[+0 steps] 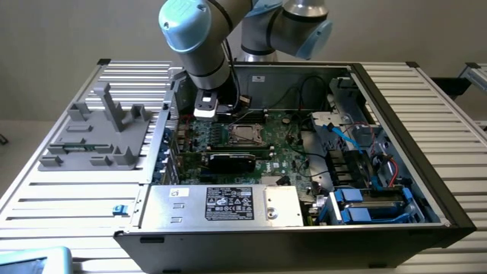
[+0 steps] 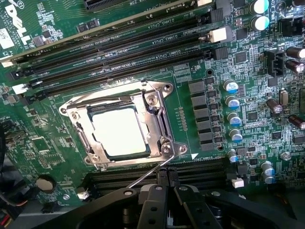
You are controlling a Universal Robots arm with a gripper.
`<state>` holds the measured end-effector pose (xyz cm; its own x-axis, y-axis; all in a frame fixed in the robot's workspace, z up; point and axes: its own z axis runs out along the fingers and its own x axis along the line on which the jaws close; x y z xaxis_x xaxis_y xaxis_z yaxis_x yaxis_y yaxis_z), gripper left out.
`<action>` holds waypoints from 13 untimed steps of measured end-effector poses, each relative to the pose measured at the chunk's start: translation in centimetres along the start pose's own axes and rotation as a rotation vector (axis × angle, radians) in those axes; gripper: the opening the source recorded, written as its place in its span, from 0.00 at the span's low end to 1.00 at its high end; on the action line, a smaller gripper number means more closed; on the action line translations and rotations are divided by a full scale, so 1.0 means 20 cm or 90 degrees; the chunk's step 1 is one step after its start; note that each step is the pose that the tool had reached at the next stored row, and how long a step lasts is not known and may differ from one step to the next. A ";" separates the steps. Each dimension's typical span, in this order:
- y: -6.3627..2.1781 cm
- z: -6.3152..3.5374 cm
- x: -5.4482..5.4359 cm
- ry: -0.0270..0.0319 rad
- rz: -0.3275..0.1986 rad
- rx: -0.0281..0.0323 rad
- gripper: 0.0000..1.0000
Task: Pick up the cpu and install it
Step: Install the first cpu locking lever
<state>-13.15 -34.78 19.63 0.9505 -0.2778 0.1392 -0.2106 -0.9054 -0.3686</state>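
The cpu [image 2: 118,131] lies flat in the motherboard socket, its pale shiny top framed by the metal load plate [image 2: 155,121]. From the exterior view it is the small bright square [image 1: 245,134] in the middle of the board. My gripper [image 2: 167,177] is shut with nothing between its fingers and hovers just beside the socket's corner. The thin wire socket lever [image 2: 143,177] runs slantwise close to the fingertips; I cannot tell if they touch. In the exterior view the gripper [image 1: 204,116] hangs inside the open case, to the exterior view's left of the socket.
The open computer case [image 1: 411,142] sits on a slatted table. A grey plastic fixture [image 1: 99,131] with upright posts stands at the exterior view's left. The power supply [image 1: 220,205], an expansion card [image 1: 232,160], cables and blue drive bays [image 1: 365,205] crowd the board. Memory slots [image 2: 143,43] flank the socket.
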 end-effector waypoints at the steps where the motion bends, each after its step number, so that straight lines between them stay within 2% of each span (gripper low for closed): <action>1: 0.000 0.000 0.00 0.0000 0.000 0.0004 0.11; 13: 0.003 0.009 0.00 0.0003 0.000 0.0017 0.11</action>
<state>-13.10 -34.80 19.45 0.9503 -0.2781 0.1396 -0.2102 -0.9045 -0.3710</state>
